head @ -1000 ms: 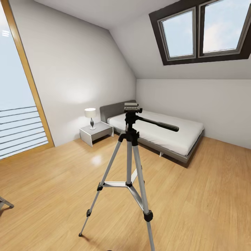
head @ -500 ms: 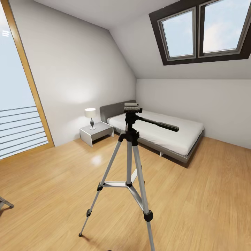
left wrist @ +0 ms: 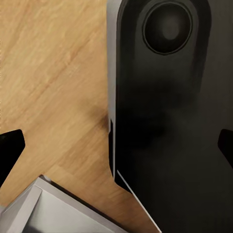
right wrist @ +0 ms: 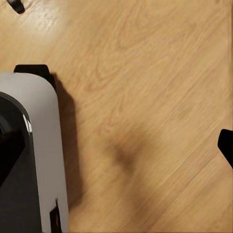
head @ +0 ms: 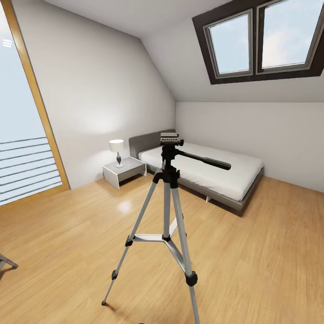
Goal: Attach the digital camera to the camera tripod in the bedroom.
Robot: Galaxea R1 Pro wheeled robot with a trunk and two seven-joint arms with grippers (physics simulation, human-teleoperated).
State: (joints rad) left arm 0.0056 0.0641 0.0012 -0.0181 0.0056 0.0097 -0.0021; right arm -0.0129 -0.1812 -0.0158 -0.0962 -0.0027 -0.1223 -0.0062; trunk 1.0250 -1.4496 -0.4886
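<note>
- Silver legs and a black head: in the head view the tripod (head: pixel 168 211) stands on the wood floor (head: pixel 261 252) straight ahead of me, nearer than the bed (head: pixel 211 173) and nightstand (head: pixel 123 171). Its mount plate (head: pixel 171 139) is bare and its handle (head: pixel 204 160) points toward my right side.
- Left wrist view: the left gripper (left wrist: pixel 116 145) looks down at floor and my own dark base (left wrist: pixel 170 121); fingertips sit wide apart with nothing between them.
- Right wrist view: the right gripper (right wrist: pixel 116 145) also spread and empty above bare floor.
- I see no camera, so I judge fetching it comes first; neither arm is clearly nearer the tripod.
</note>
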